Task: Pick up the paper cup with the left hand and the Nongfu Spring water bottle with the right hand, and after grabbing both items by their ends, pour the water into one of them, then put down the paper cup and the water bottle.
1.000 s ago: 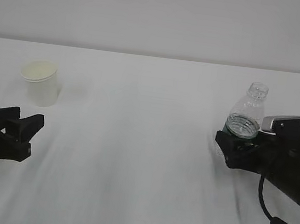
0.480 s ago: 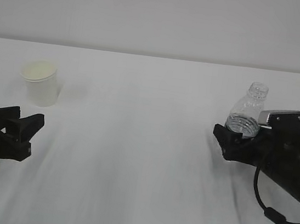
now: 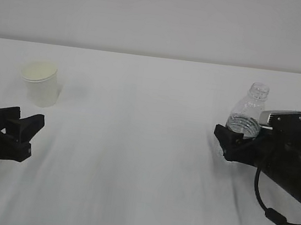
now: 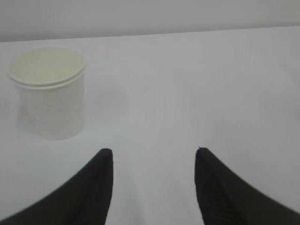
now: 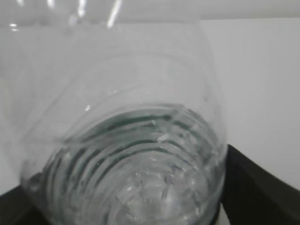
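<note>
the nongfu spring water bottle [image 3: 247, 115] stands upright at bench [image 3: 135, 144] right, capless, set between the spread fingers of the right hand [image 3: 234, 141]; fingers flank its lower body, firm grip can't be told; the paper cup [image 3: 41, 83] stands upright far left, untouched; left hand [image 3: 22, 129] spread, empty, just short of cup.

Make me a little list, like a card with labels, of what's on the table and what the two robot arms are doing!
cup: small white paper cup, upright, far left, not held
bottle: small clear ribbed plastic bottle without a cap, standing between the right pincer's fingers
left pincer: open, empty, short of the cup
right pincer: wide around the bottle's lower part; whether the pads touch it cannot be told
table: plain white table
</note>
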Motion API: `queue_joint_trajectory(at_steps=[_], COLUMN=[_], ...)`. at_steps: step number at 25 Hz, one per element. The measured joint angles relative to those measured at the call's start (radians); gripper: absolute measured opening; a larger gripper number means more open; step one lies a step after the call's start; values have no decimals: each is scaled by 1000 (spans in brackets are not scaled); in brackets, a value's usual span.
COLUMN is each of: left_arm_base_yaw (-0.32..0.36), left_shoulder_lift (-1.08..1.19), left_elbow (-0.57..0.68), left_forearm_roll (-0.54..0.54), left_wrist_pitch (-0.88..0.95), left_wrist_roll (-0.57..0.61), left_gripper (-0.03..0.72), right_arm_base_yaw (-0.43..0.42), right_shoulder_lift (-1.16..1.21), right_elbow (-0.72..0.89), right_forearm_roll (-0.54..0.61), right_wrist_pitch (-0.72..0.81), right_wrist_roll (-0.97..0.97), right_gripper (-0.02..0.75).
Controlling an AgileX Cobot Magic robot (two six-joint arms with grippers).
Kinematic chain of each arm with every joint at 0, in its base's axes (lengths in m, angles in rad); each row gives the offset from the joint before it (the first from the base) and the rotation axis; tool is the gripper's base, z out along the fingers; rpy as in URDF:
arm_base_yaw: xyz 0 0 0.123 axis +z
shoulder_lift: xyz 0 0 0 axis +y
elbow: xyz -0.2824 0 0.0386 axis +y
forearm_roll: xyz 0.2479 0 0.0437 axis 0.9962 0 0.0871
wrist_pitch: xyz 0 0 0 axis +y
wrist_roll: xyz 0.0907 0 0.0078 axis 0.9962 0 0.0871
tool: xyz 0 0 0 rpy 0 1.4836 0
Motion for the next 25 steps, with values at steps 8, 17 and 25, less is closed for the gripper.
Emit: queue_joint_trajectory(at_steps=[8,17,25], left_arm_base_yaw=[0,0,0], left_shoulder_lift=[0,0,0], left_elbow=[0,0,0], left_forearm_roll=[0,0,-7], left_wrist_pitch=[0,0,0], left_wrist_roll=[2,2,2], left_gripper=[398,398,398], right_arm_base_yaw=[0,0,0], right_shoulder_lift=[0,0,-80], right_elbow=[0,0,81], right_forearm_roll=[-9,-32,-35], right_wrist_pitch=[0,0,26], right_wrist_roll=[1,1,-45], right_gripper=[475,418,417])
